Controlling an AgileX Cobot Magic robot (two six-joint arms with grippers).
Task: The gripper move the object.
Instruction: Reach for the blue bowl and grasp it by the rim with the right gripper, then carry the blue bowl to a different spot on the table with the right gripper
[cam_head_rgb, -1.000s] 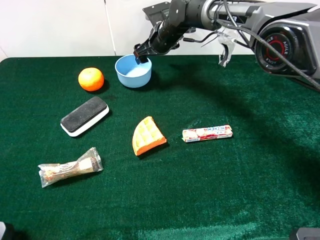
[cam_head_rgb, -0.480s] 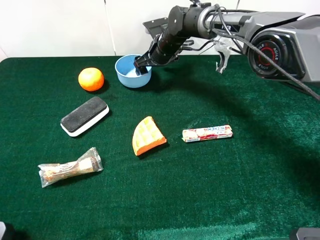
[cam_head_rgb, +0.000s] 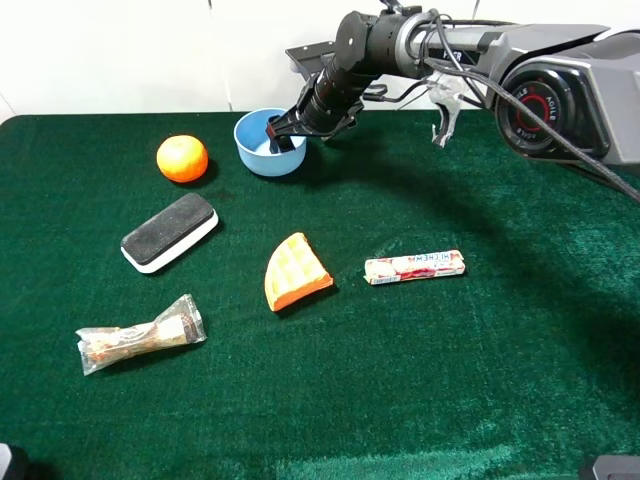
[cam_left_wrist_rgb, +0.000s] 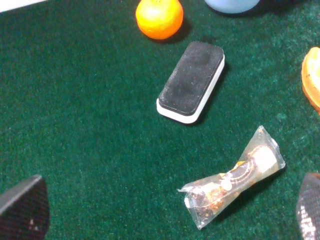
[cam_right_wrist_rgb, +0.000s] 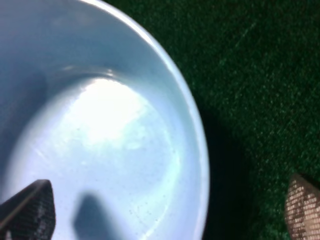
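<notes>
The light blue bowl (cam_head_rgb: 262, 150) stands at the back of the green cloth, right of the orange fruit (cam_head_rgb: 182, 158). My right gripper (cam_head_rgb: 283, 132) reaches down over the bowl's right rim. In the right wrist view the bowl (cam_right_wrist_rgb: 100, 125) fills the left part of the frame, with the gripper (cam_right_wrist_rgb: 165, 212) open astride the rim. One fingertip (cam_right_wrist_rgb: 27, 210) is inside the bowl and the other (cam_right_wrist_rgb: 302, 210) is outside over the cloth. Neither touches the wall. My left gripper (cam_left_wrist_rgb: 167, 205) is open and empty above the cloth near the front left.
A black and white eraser (cam_head_rgb: 169, 231), an orange waffle wedge (cam_head_rgb: 294, 271), a candy stick (cam_head_rgb: 414, 266) and a clear wrapped snack (cam_head_rgb: 140, 335) lie across the cloth. The white wall runs just behind the bowl.
My right gripper has come down from above the bowl's rim, putting one finger inside it. The bowl has shifted slightly to the right. Nothing else moved.
</notes>
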